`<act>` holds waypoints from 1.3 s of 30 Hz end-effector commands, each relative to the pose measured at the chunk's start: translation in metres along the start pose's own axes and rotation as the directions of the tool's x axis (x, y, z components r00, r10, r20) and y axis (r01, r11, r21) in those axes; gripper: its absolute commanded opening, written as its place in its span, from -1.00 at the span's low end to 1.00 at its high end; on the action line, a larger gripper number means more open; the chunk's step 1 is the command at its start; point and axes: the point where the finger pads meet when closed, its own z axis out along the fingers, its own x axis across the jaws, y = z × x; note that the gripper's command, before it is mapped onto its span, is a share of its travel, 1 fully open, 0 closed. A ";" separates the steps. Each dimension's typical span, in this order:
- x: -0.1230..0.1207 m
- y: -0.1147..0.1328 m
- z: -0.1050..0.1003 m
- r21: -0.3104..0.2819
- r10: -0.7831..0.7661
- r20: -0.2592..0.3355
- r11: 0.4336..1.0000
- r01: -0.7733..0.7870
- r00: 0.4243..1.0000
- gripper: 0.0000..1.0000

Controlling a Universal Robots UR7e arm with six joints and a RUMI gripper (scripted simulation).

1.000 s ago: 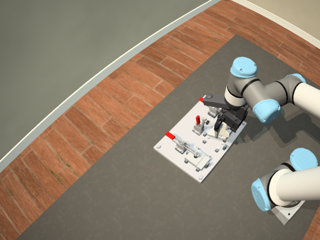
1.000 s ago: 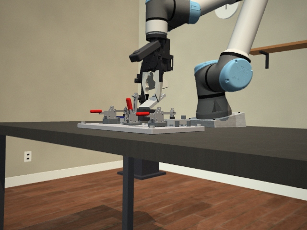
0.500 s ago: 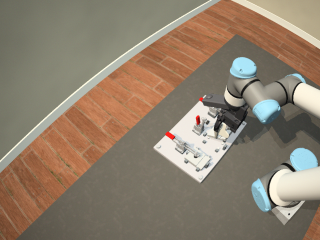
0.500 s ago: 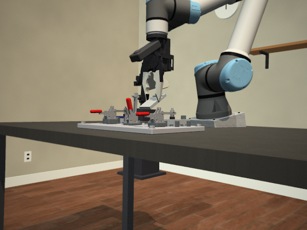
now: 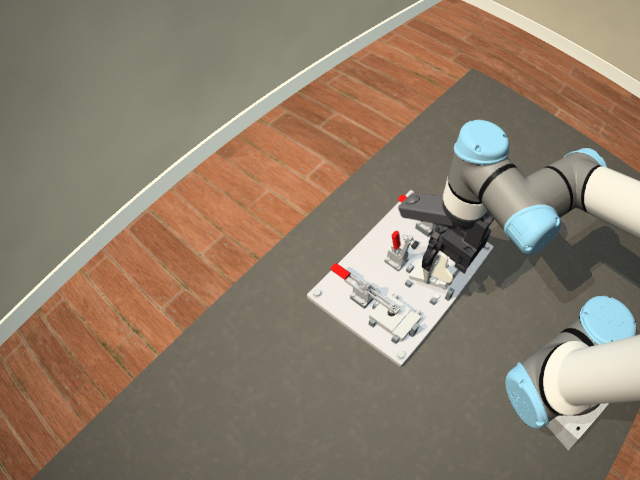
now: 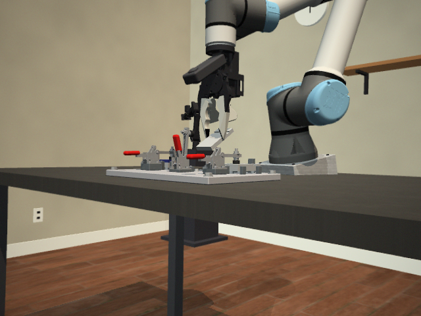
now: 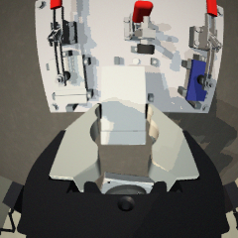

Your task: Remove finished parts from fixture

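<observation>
My gripper [image 6: 217, 134] is shut on a white finished part [image 6: 213, 138] and holds it tilted above the middle station of the white fixture plate [image 5: 398, 281]. The part also shows between my fingers in the wrist view [image 7: 123, 111] and in the overhead view [image 5: 436, 273]. The middle clamp's red handle [image 5: 395, 239] stands upright. A second white part [image 5: 397, 319] lies in the near station under its clamp, whose red handle [image 5: 339, 269] lies flat. The blue blank [image 7: 197, 85] sits clamped at the right of the wrist view; in the overhead view my arm hides it.
The arm's base [image 6: 298, 163] stands behind the fixture on the dark table [image 5: 289, 392]. Small grey locating blocks stand on the plate around each station. The table edge runs along the left of the fixture in the overhead view.
</observation>
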 end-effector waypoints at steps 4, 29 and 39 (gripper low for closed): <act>-0.017 0.000 0.000 0.001 0.000 -0.001 1.000 0.000 1.000 -1.00; -0.105 -0.001 0.000 0.001 0.000 -0.001 1.000 0.000 1.000 -1.00; -0.139 -0.001 0.000 0.001 0.000 -0.001 1.000 0.000 1.000 -1.00</act>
